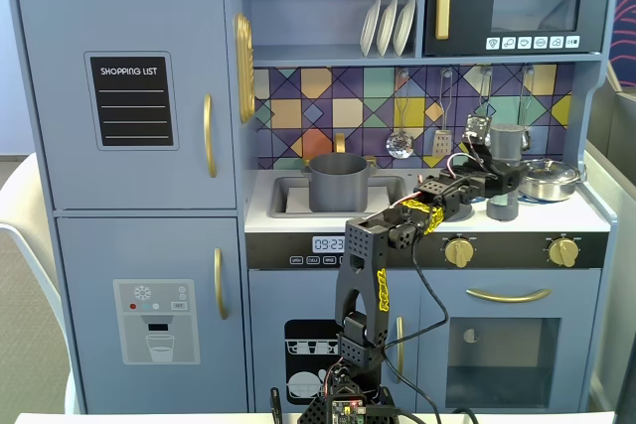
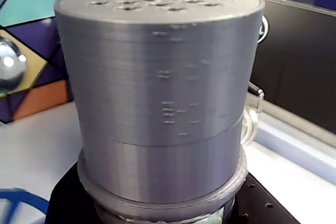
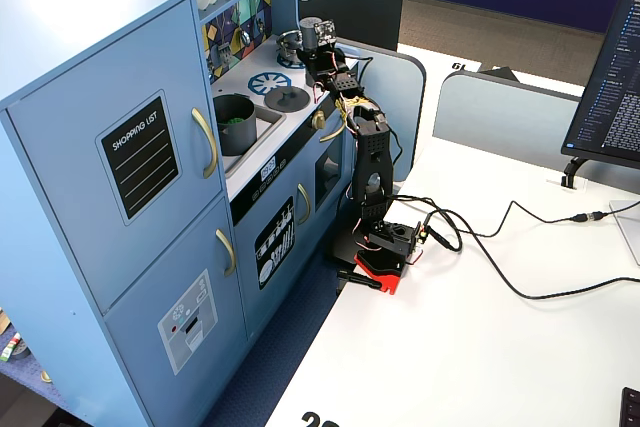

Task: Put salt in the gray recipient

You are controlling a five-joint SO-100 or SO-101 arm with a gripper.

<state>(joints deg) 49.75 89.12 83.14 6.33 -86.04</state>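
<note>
While the pot (image 1: 339, 182) sits in the sink recess of the toy kitchen, the gripper (image 1: 494, 168) is well to its right in a fixed view, closed around the salt (image 1: 507, 141) — upright, still standing on the counter. Below the gripper is the salt's gray lower part. Filling the wrist view, its perforated cap (image 2: 157, 1) faces up.

— What does the arm (image 1: 370, 275) look like?
— Black boxy segments with yellow trim strips, thin red and white wires looping along the joints.
— And its base (image 3: 385, 252)?
— A red block with an exposed circuit board, black cables trailing from it
</note>
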